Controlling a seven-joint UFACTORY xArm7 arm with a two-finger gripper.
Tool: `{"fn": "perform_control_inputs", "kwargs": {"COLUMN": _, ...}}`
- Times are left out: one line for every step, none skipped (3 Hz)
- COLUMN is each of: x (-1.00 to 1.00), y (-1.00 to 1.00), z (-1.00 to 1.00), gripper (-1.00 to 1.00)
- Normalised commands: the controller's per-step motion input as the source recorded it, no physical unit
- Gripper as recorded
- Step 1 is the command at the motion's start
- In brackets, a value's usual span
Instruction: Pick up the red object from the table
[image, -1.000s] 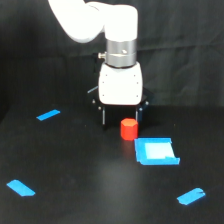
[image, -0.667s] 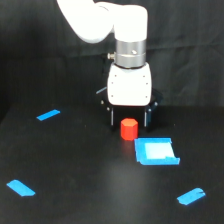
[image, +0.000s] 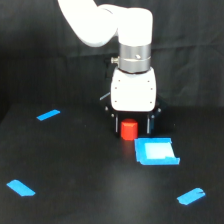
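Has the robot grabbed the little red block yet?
Not yet. Done: the white gripper sits over the small red-orange stubby block, open fingers either side. In hand: lining up. Left: closing and lifting; the block rests on the matte black table, beside the flat blue square piece.

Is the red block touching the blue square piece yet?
Cannot tell. In the exterior view the red block sits at the blue square piece's upper-left corner; no clear gap or contact shows.

White rounded arm (image: 107, 22), silver wrist ring (image: 134, 59), white housing, black tool (image: 131, 122) fingers.
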Motion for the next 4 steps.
{"fn": "perform_control_inputs", "kwargs": {"x": -0.05, "y": 0.03, "z": -0.26, "gripper": -0.98}}
{"fn": "perform_control_inputs", "kwargs": {"x": -0.06, "y": 0.04, "z": -0.2, "gripper": -0.98}}
{"fn": "perform_control_inputs", "kwargs": {"x": -0.09, "y": -0.1, "z": -0.33, "gripper": -0.97}}
{"fn": "perform_control_inputs", "kwargs": {"x": -0.07, "y": -0.11, "z": -0.23, "gripper": -0.96}}
